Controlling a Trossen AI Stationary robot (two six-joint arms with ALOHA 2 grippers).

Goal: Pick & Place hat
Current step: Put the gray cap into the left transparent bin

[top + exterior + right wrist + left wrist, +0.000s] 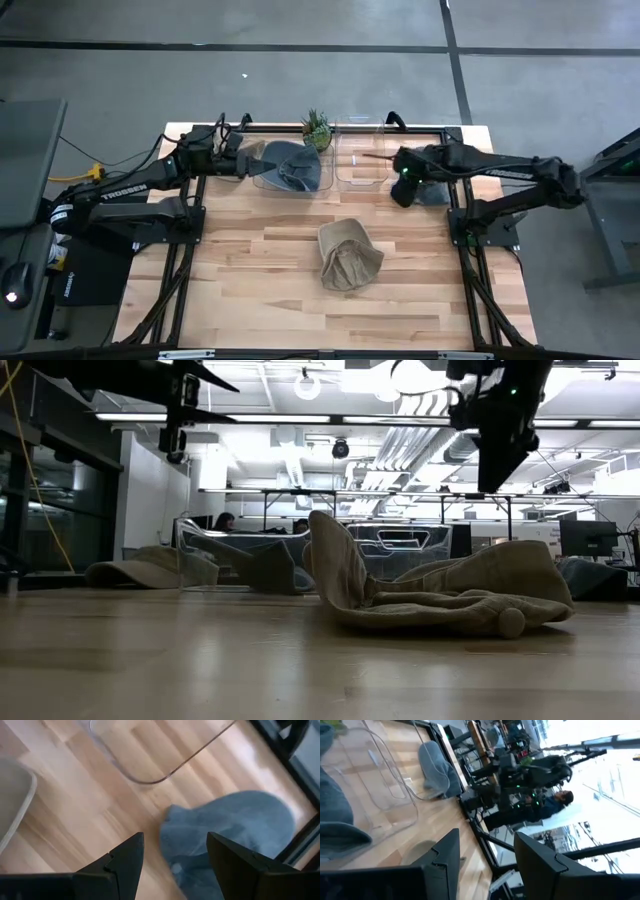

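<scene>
Right tool (175,865), jaws wide and empty, I hold directly above the blue-grey hat (232,832) lying on the bench (250,270) beside the clear bins. I judge this arm nearer; left tool (243,160), half open, waits at the far bin.

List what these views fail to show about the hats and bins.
- Blue hat by the right gripper: high view, arm covers most.
- Grey hat in the left bin: low view, the tan hat blocks its edge at most.
- Right bin: nothing hidden, it is empty.
</scene>
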